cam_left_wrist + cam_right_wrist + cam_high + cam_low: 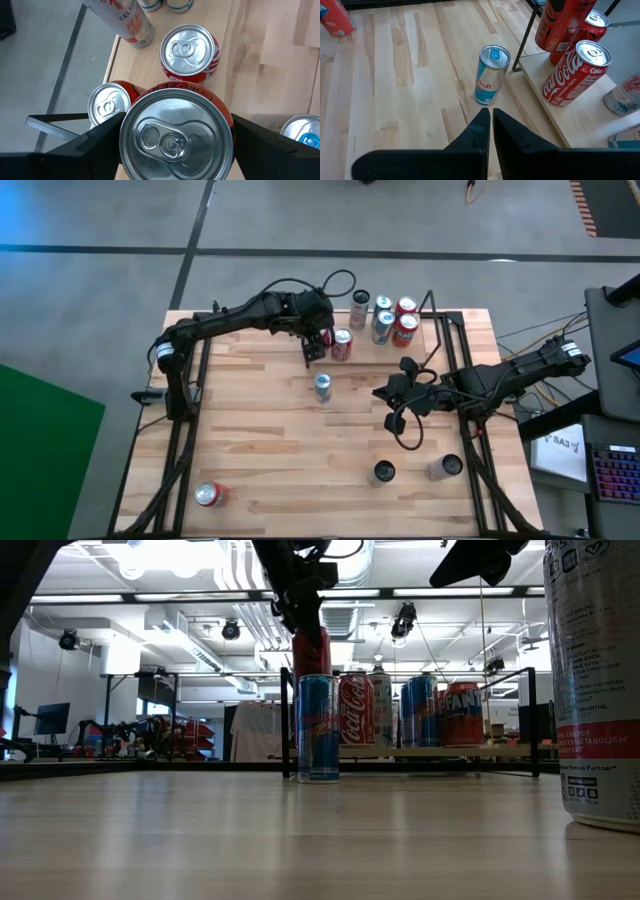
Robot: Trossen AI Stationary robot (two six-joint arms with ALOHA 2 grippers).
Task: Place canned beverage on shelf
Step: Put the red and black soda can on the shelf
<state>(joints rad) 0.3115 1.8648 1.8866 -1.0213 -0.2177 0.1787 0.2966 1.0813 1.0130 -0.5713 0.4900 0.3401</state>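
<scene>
A red can with a silver top (177, 135) hangs between the fingers of my left gripper (318, 345) over the near left part of the shelf (555, 115). It shows above the blue can (318, 725) in the low view. Below it on the shelf board stand a Coca-Cola can (189, 52) and another red can (109, 102). Several more cans (390, 318) stand farther along the shelf. The slim blue can (490, 75) stands on the table just before the shelf. My right gripper (490, 120) hovers shut over the table's middle right, touching nothing. My left gripper pinches the red can between its two fingers (95, 145), which lie on opposite sides of the can's wall just below the top rim (126, 125). The fingers come slanting down from the table's left. The can hangs upright, lifted clear of the shelf board.
Two dark-topped cans (384, 472) (445, 468) stand near the table's front right. A red can (210, 495) stands upright at the front left. A tall can (595, 690) stands close to the low camera. Black shelf posts (527, 35) rise beside the held can.
</scene>
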